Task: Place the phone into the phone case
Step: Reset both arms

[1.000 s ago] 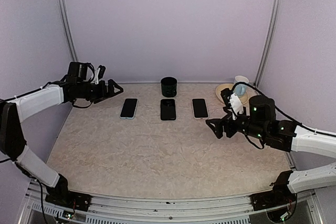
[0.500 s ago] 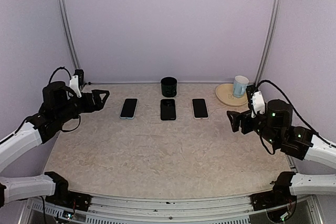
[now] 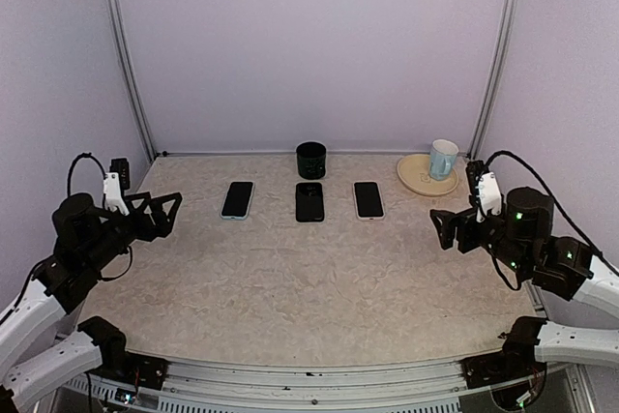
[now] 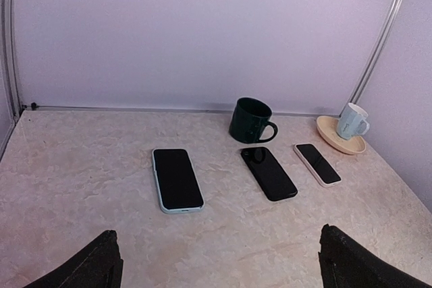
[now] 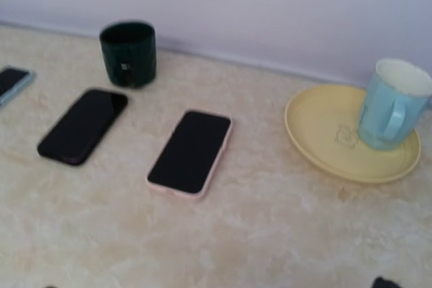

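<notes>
Top external view: dark green mug [image 3: 310, 159] stands at the back centre of the table [image 3: 290, 278]; it serves as reference.

- Black handset [image 3: 309, 201] lies flat just in front of the mug, close but apart from it.
- Blue-edged phone [image 3: 237, 199] lies flat to the mug's left and a little nearer the arms, dark face up.
- Pink-edged phone [image 3: 368, 199] lies flat to the mug's right, same row, dark face up.
- Cannot tell which of the three is a bare phone and which an empty case. The left wrist view shows a camera-like mark at the far end of the black one.
- Yellow plate [image 3: 418, 179] sits well right of the mug, with a pale blue cup [image 3: 444, 158] standing on it.
- Left gripper [image 3: 165, 214] hangs far left of the mug and nearer the arms. Its fingers [image 4: 94, 264] are spread wide with nothing between them.
- Right gripper [image 3: 441, 229] hangs far right of the mug, forward of the plate. Its jaws are released and empty; only a dark tip shows at the bottom edge of the right wrist view.

All three handsets lie apart from each other and from both grippers.
</notes>
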Controlling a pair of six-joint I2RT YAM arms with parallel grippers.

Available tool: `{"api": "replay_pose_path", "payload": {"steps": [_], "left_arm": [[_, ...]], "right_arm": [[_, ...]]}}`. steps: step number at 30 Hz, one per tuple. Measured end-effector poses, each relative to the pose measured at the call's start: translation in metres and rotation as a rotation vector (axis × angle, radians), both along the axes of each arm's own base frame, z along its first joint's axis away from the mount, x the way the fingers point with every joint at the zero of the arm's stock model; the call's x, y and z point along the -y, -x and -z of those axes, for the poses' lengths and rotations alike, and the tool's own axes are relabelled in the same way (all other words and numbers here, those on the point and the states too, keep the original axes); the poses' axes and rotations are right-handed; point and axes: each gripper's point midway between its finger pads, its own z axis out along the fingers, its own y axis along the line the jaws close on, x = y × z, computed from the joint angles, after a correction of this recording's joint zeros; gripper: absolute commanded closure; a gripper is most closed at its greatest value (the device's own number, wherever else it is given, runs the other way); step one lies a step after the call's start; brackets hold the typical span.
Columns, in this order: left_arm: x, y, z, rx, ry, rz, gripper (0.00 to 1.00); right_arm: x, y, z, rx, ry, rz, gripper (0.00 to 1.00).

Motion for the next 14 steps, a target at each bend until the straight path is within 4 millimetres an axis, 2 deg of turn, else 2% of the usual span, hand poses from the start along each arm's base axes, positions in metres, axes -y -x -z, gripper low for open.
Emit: {"api": "replay_pose_path", "payload": {"steps": [5,14], "left_arm": [[-0.006,0.008,-0.014,0.067,0.011,-0.014,0.01],[-0.003,0.001,0.000,0.022,-0.025,-0.012,0.01]], "right_arm": [[0.000,0.000,0.004,-0.014,0.013,-0.003,0.00],[0.008,-0.004,0.006,-0.019,0.009,0.058,0.00]]}}
